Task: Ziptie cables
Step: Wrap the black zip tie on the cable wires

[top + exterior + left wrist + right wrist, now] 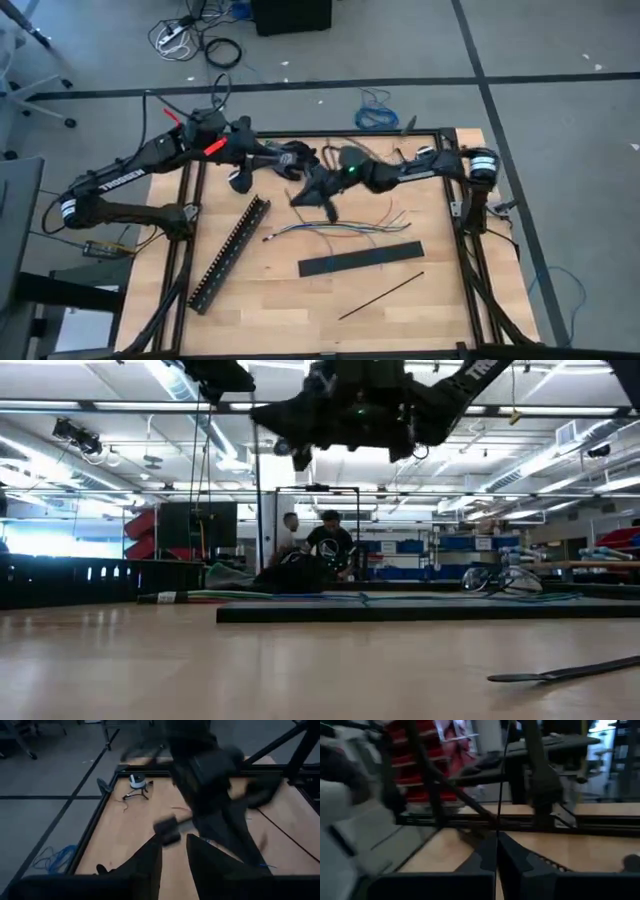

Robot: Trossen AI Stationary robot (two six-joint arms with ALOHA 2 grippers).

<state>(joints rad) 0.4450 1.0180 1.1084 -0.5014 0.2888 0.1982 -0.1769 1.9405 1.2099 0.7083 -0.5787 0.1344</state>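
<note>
The cables (340, 232), thin blue, green, white and grey wires, lie loose on the wooden table at its middle, ends fanned apart. One ziptie (380, 297), a thin black strip, lies flat nearer the front edge and also shows in the low view (560, 672). My right gripper (308, 196) hangs above the table just beyond the cables, shut on a second ziptie (498, 790). My left gripper (300, 160) hovers close behind it, open (174, 851), with the right gripper straight ahead of its fingers. My right gripper pinches the thin black ziptie between its two shut fingers, right at their tips (496, 834). The strip runs straight on from the fingertips and leaves the wrist view at its top. It is lifted clear of the table. Which end it has cannot be told.
A wide flat black bar (360, 258) lies just in front of the cables. A long black slotted duct (230, 252) lies slantwise at the left. A small white and black device (136, 781) stands at a far corner of the table. People stand in the room beyond (328, 545).
</note>
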